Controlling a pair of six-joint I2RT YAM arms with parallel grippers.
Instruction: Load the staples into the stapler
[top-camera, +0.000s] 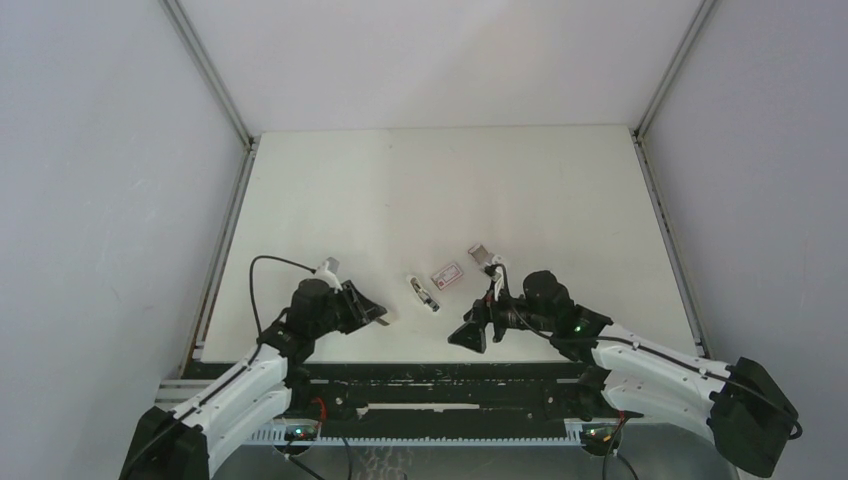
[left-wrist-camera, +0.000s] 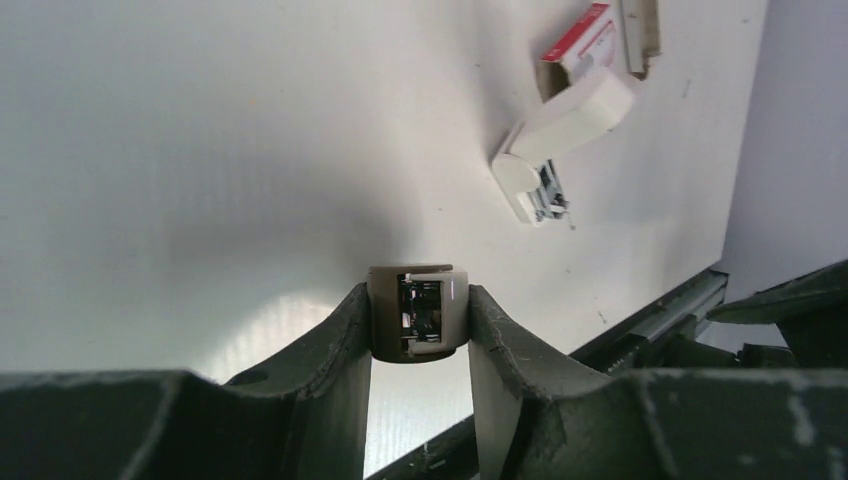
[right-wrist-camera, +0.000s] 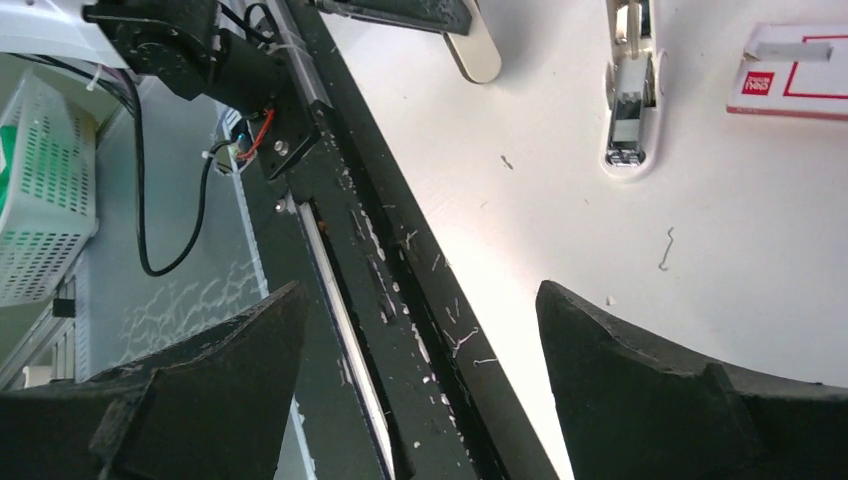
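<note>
The white stapler lies on the table near the front, between my two grippers. It also shows in the left wrist view and the right wrist view. The pink-red staples box lies just behind it, white label up, with a grey tray further back right. The box also shows in the wrist views. My left gripper is shut on a small beige piece with dark metal inside, left of the stapler. My right gripper is open and empty over the table's front edge.
The black rail along the table's near edge carries several loose bent staples. A white mesh basket sits below the table. Grey walls close in left and right.
</note>
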